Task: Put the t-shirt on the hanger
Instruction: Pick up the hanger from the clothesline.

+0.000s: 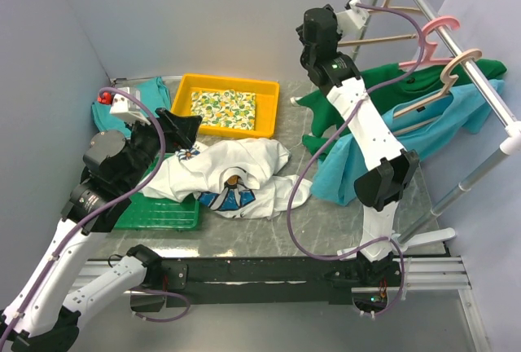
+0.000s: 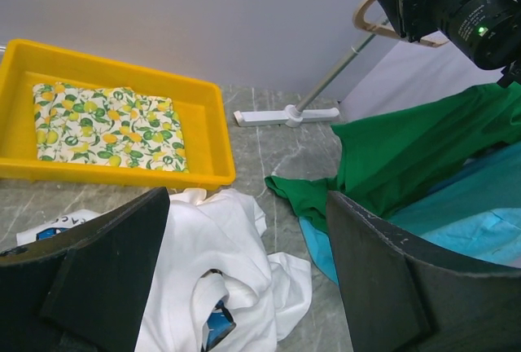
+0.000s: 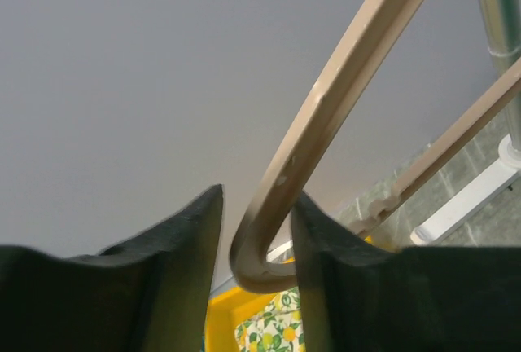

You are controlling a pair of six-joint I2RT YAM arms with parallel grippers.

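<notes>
Hovering high over the left side of the table, the left gripper (image 2: 247, 201) holds its jaws spread wide with nothing between them. Just beyond it lies the t-shirt (image 1: 236, 169), a crumpled white heap in the middle of the table. Its print is partly folded under, and the yellow tray (image 1: 183, 99) sits behind it.

That shirt looks to me light, soft and completely limp, so it will sag and bunch wherever it is lifted. I'd take it by the collar or a shoulder seam, so the neck opening hangs free for the hanger to enter. A pinch in the middle of the heap would likely catch both layers.

Further right, raised up by the rail (image 1: 456, 50), the right gripper (image 3: 256, 197) has a finger on either side of the curved shoulder end of the hanger (image 3: 326, 116). One finger touches the hanger and the other is a sliver away. Whether it is truly clamped I cannot tell.

The hanger seems thin, stiff, smooth plastic. It is light, but apt to swivel or slide in a narrow pinch, so a firm hold at that bend suits it.
</notes>
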